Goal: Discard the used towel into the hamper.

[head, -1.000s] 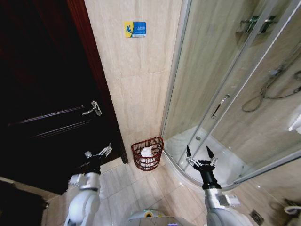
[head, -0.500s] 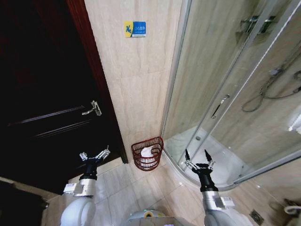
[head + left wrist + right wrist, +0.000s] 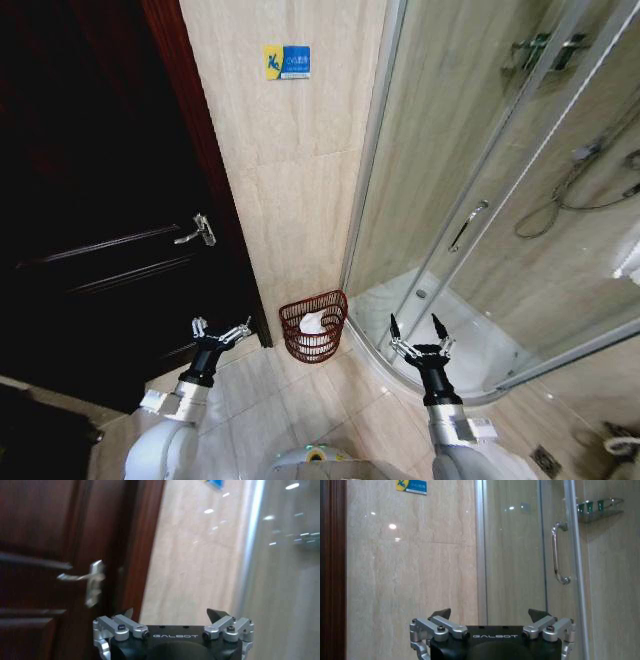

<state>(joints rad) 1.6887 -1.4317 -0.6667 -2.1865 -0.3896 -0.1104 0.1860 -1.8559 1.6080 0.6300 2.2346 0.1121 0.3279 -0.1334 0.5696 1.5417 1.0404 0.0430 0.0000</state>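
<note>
a white towel (image 3: 314,322) lies bunched inside the hamper (image 3: 314,327), which stands on the tiled floor against the wall between the dark door (image 3: 100,200) and the glass shower enclosure (image 3: 480,200). both arms hang low, the left gripper (image 3: 220,331) and right gripper (image 3: 412,331) spread wide and empty, either side of the basket. the cloth looks soft and light, best pinched at a raised fold. count: one towel, one hamper, two grippers.

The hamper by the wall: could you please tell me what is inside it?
Inside the hamper lies a white towel, bunched up and showing above the rim. What may lie beneath the towel, and the hamper's bottom, are covered. Both hands are open and hold nothing.
</note>
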